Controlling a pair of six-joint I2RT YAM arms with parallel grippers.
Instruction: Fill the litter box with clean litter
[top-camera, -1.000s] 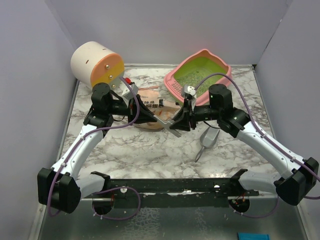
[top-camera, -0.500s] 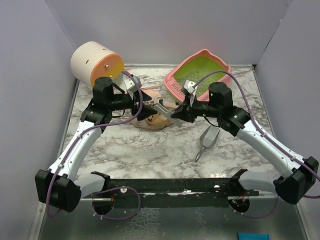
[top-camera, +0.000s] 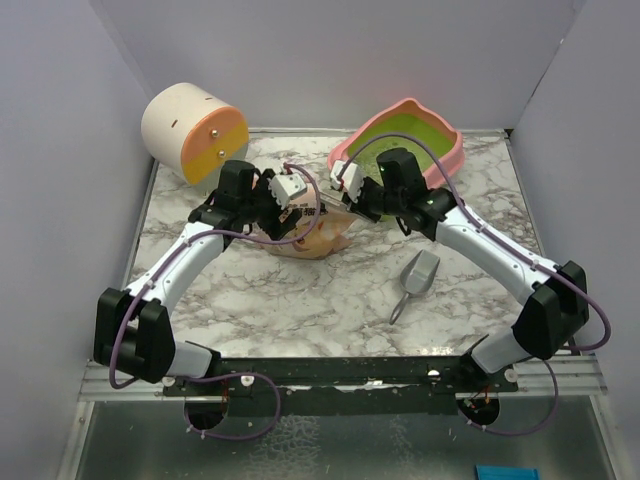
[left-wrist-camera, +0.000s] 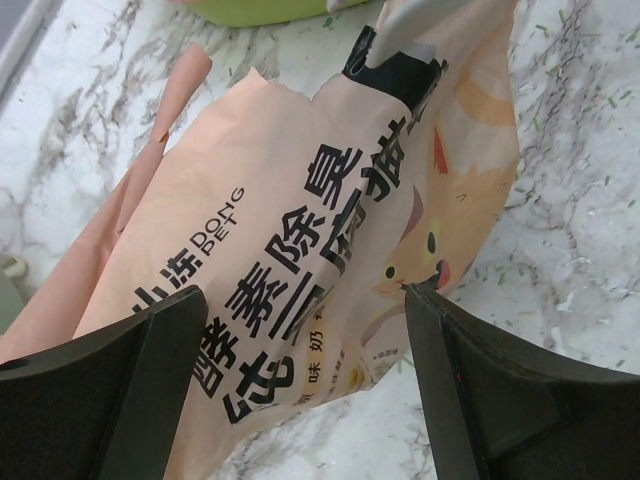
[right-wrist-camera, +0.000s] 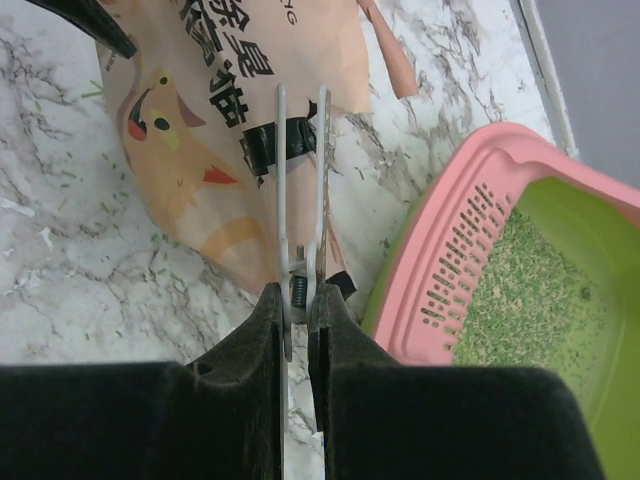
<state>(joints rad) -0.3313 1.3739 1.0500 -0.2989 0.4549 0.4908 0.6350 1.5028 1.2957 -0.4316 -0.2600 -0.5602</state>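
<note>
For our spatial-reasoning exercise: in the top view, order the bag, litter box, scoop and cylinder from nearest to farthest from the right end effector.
From the right end effector:
1. bag, directly under it
2. litter box, just beyond, to the right
3. scoop, nearer the bases, right side
4. cylinder, far back-left corner

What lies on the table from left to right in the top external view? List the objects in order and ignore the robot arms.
cream-and-orange cylinder → peach litter bag → pink litter box → grey scoop
</note>
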